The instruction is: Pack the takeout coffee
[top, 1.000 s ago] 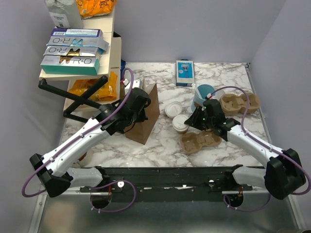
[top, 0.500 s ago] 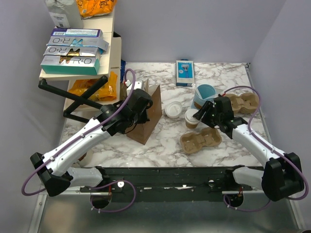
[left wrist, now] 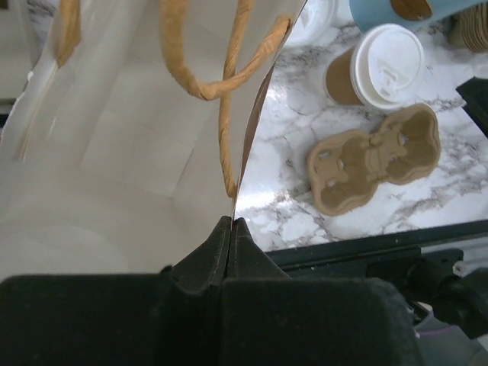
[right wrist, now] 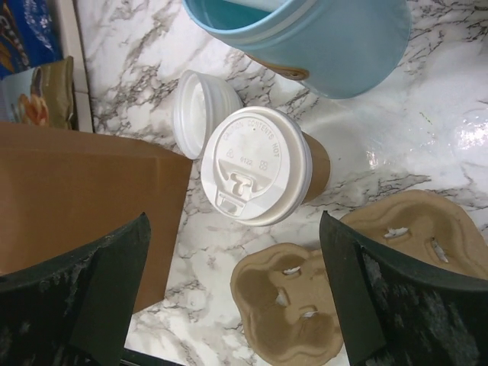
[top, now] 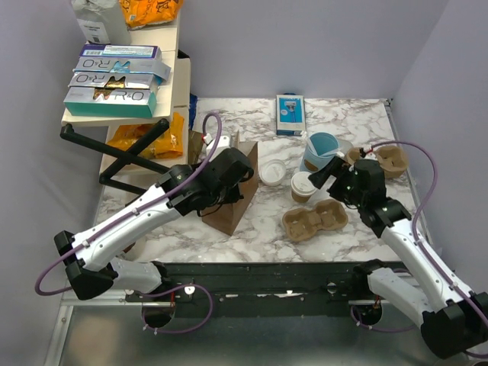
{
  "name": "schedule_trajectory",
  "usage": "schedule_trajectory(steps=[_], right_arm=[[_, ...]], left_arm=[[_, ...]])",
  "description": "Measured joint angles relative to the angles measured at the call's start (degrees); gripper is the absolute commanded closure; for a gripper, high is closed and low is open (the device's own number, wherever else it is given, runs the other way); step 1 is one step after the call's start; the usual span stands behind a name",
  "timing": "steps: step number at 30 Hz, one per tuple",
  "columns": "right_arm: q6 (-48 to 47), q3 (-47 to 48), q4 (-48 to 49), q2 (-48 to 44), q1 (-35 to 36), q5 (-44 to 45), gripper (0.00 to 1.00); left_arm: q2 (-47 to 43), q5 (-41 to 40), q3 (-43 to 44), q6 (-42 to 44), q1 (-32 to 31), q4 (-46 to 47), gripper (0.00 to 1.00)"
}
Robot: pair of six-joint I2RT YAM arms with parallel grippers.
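Note:
The takeout coffee (top: 303,185) is a tan paper cup with a white lid on it, standing upright on the marble between a loose white lid (top: 272,171) and a light-blue mug (top: 322,150). My right gripper (top: 326,174) hangs open just right of it; in its wrist view the coffee (right wrist: 255,164) sits ahead of the gripper (right wrist: 234,217), touching neither finger. My left gripper (left wrist: 230,223) is shut on the rim of the brown paper bag (left wrist: 114,137), holding the bag (top: 232,194) open.
A pulp cup carrier (top: 315,219) lies in front of the cup and a second carrier (top: 385,162) at the far right. A blue box (top: 290,114) lies at the back. Stacked boxes on a shelf (top: 114,80) stand left.
The right gripper carried the cup to the right, set it upright, opened and drew back from it. The left arm shifted the bag a little to the right.

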Motion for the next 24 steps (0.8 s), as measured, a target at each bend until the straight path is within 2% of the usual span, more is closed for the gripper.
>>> schedule_trajectory(steps=[3,4,5,6,7,8,11,13,17,24], right_arm=[[-0.5,-1.1,-0.3,-3.3,0.0,0.0,0.0],[-0.7,-1.4,-0.6,-4.3,0.0,0.0,0.0],[-1.0,-1.7,-0.9,-5.1,0.0,0.0,0.0],[-1.2,-1.9,-1.2,-5.8,0.0,0.0,0.0],[-1.6,-2.2,-1.5,-6.4,0.0,0.0,0.0],[-1.8,-2.4,-1.7,-7.0,0.0,0.0,0.0],[-2.7,-2.9,-2.6,-8.1,0.0,0.0,0.0],[-3.7,-3.1,-3.1,-8.5,0.0,0.0,0.0],[-6.2,-3.1,-3.5,-8.5,0.0,-0.8,0.0],[-11.8,-3.1,-3.5,-8.3,0.0,-2.5,0.0]], left_arm=[[0.3,-0.2,0.5,-3.6,-3.3,-1.3,1.0],[0.5,-0.3,0.6,-4.4,-4.2,-1.7,0.95],[0.6,-0.6,0.9,-5.8,-5.2,-2.4,0.78],[0.8,-0.7,1.2,-6.7,-6.0,-3.0,0.69],[0.8,-0.9,1.2,-7.6,-6.6,-3.3,0.64],[0.8,-1.1,1.3,-8.5,-7.4,-3.8,0.52],[0.9,-1.3,1.5,-10.1,-9.3,-5.0,0.35],[1.2,-1.4,2.5,-10.3,-10.0,-5.7,0.29],[1.3,-2.4,5.5,-9.6,-10.2,-6.9,0.01],[-1.1,-5.4,9.3,-3.9,-10.2,-7.1,0.01]])
